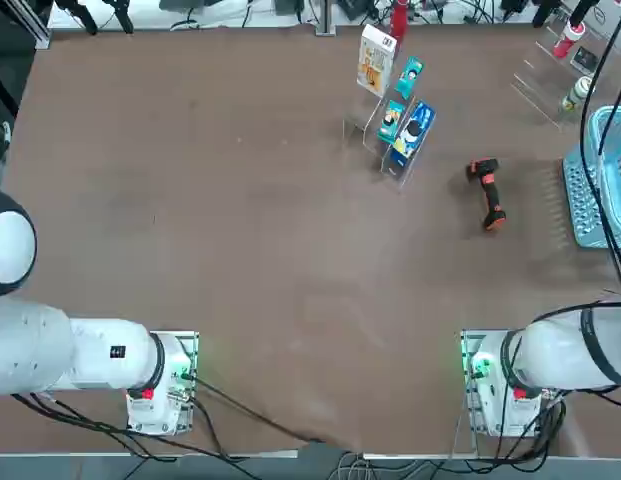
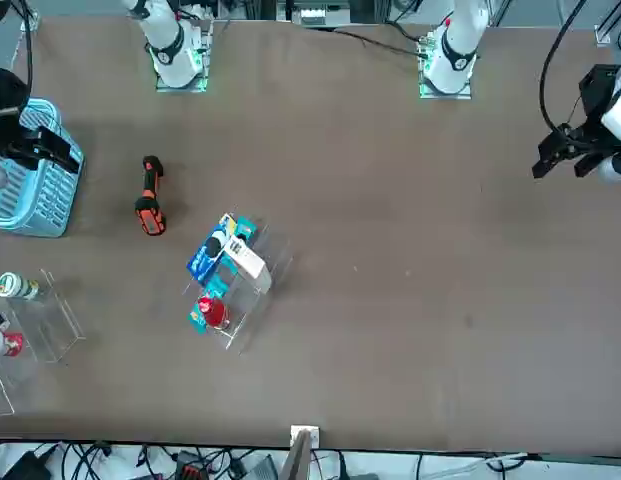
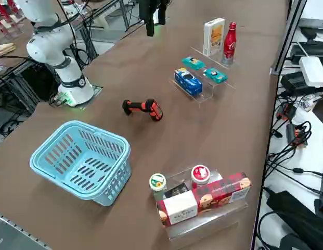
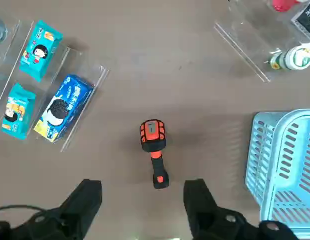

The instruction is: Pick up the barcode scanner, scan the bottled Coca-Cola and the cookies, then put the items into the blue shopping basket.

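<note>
Barcode scanner flat on its side on bare table, nothing touching it; rigid plastic by the look, prob light, head bulkier than handle so likely nose-heavy if pinched at handle end. Best hold: across the handle mid-length, close to the head, where sides look flattest; rounded head likely to slip. Right gripper hanging above the table, fingers spread wide and empty, one finger to each side of the handle's line in wrist view. Scanner handle end pointing back toward the gap between fingers, head further out; well below the gripper, no contact yet. Approach prob a straight drop w/ slight reach fwd so jaws straddle the handle rather than its tip. Blue shopping basket near the scanner at the table's right edge, empty as far as visible. Cookies upright on a clear acrylic rack, bottled Coca-Cola standing just beside the box; both well apart from scanner and basket. Box stiff card, light, easy to tip; bottle smooth, rounded, heavier, likely slippery, so grip at body not neck. Task at its start: nothing picked, nothing scanned, nothing in basket.
</note>
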`<state>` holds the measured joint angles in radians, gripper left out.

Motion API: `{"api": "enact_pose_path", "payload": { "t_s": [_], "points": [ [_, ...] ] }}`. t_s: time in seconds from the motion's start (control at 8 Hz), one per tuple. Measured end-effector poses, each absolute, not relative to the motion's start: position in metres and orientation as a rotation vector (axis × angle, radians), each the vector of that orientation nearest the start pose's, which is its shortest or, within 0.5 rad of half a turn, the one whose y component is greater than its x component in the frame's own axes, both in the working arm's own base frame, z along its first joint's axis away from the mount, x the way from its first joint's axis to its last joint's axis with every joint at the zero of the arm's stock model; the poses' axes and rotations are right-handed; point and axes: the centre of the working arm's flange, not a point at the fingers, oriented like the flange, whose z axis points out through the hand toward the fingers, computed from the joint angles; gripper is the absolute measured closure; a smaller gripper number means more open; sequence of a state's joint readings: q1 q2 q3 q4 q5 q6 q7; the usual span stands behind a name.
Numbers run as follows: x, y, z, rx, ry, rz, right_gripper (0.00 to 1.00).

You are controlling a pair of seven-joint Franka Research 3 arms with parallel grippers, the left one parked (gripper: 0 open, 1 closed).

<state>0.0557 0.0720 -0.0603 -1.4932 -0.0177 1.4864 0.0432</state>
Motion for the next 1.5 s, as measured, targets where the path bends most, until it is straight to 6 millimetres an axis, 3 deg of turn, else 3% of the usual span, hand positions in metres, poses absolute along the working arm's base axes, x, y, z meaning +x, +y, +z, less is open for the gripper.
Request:
{"api": "enact_pose_path", "payload": {
  "t_s": [0.38,0.75,1.25,1.5],
  "points": [
    [0.566,-0.002,0.608,-3.16,0.06,0.157,0.0],
    [0.547,-0.005,0.548,-3.155,0.062,0.17,0.0],
    [0.462,-0.01,0.452,-3.14,0.068,0.087,0.0],
    [0.435,-0.009,0.414,-3.137,0.064,0.061,0.0]
  ]
}}
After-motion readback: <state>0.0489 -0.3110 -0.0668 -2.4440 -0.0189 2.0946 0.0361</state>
